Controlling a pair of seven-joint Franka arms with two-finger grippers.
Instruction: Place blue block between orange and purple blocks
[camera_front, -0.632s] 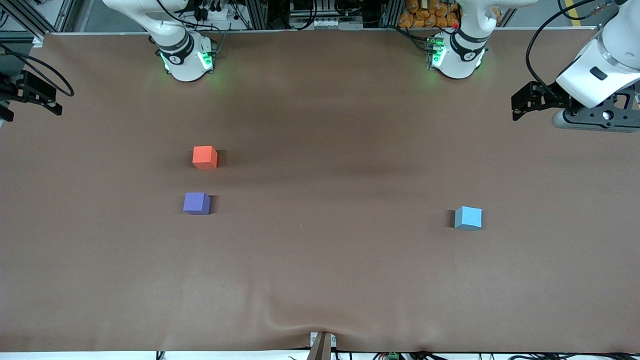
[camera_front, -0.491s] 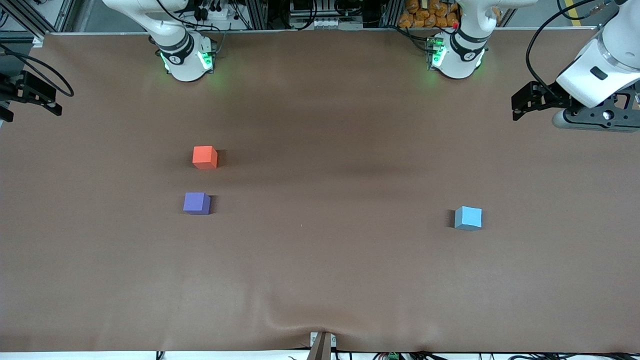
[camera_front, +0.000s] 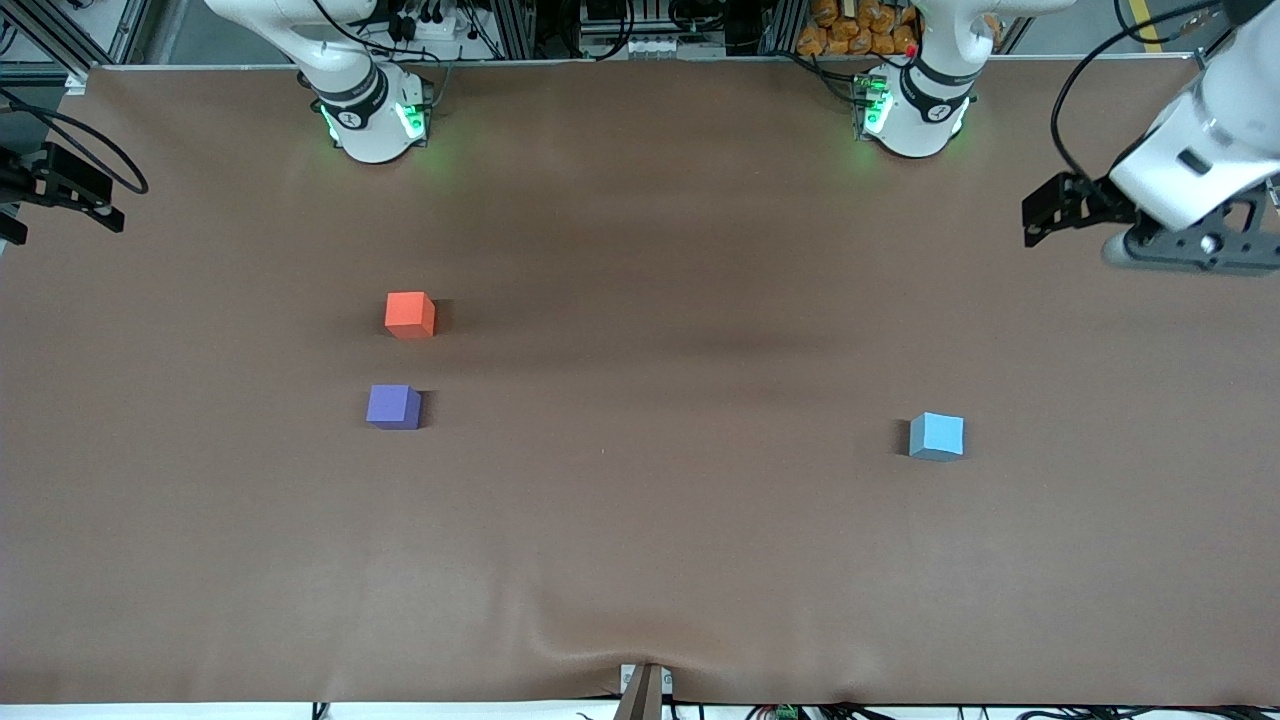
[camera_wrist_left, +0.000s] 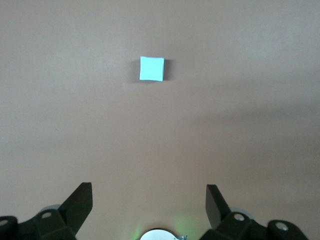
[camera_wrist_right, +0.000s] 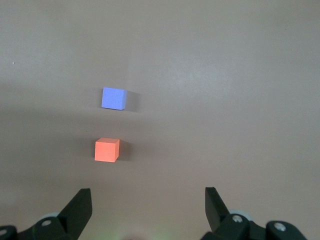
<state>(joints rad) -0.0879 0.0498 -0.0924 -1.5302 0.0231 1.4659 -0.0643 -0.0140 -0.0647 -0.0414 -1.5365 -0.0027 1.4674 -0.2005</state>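
Note:
The blue block (camera_front: 937, 436) sits on the brown table toward the left arm's end; it also shows in the left wrist view (camera_wrist_left: 151, 68). The orange block (camera_front: 410, 314) and the purple block (camera_front: 393, 406) sit apart toward the right arm's end, the purple one nearer the front camera. Both show in the right wrist view, the orange block (camera_wrist_right: 107, 150) and the purple block (camera_wrist_right: 113, 98). My left gripper (camera_wrist_left: 149, 192) is open and empty, up in the air at the table's left-arm end (camera_front: 1175, 245). My right gripper (camera_wrist_right: 148, 192) is open and empty, high over the table.
The brown cloth on the table (camera_front: 640, 560) has a wrinkle at the front edge by a small clamp (camera_front: 643, 688). The two arm bases (camera_front: 372, 115) (camera_front: 912, 110) stand along the back edge.
The left arm's hand has tilted and shifted slightly at its end of the table. The blocks and the right arm have not moved.

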